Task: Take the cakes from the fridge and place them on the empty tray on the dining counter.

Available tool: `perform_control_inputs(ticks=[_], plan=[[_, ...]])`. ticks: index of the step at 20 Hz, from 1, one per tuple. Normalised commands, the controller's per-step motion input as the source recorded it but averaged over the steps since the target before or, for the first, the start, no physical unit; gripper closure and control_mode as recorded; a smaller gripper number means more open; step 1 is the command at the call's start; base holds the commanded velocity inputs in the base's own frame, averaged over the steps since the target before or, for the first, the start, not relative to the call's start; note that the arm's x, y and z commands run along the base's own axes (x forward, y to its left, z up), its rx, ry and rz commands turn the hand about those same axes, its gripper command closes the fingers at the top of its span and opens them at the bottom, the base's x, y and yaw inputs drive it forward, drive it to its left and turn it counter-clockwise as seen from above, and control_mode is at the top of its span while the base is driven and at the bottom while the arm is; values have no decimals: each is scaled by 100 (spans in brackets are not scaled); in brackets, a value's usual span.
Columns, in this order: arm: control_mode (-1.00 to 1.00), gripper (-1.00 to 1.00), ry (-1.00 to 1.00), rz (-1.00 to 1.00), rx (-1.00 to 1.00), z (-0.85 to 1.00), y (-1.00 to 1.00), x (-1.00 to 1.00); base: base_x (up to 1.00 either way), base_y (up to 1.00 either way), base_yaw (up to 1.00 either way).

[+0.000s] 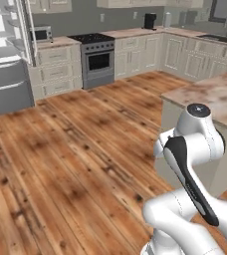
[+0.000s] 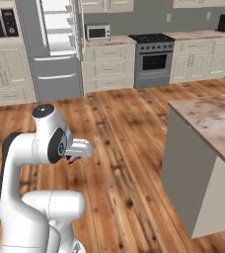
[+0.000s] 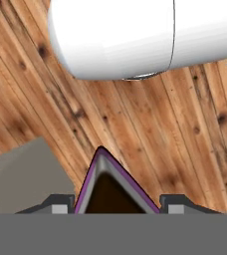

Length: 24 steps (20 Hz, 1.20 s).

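Presently: fridge (image 2: pixel 55 49), far left, door open, well behind the robot. Pincer (image 3: pixel 116 206), centre, folded low over the wood floor (image 1: pixel 75 164), clamped on the chocolate cake wedge (image 3: pixel 110 189), pink-edged tip pointing outward. Dining worktop (image 2: pixel 213 123), right, near. Risks: the narrow wedge slips from the pads while driving; the arm clips the worktop's edge. Tray location unknown.

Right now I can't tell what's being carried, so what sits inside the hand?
The hand is closed on a dark chocolate cake wedge with a pink-white edge, its tip pointing out over the wood floor. Its back part is hidden between the fingers.
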Motion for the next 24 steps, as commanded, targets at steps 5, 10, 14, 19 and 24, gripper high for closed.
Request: perform_control_inputs(ticks=[5,10,14,19,24], plan=[[100,100,0,0,0,0,0,0,-26,-74,10],[100,100,0,0,0,0,0,0,-27,-68,9],[100,100,0,0,0,0,0,0,-43,-65,5],[100,100,0,0,0,0,0,0,-55,-65,0],[100,100,0,0,0,0,0,0,-61,-81,0]])
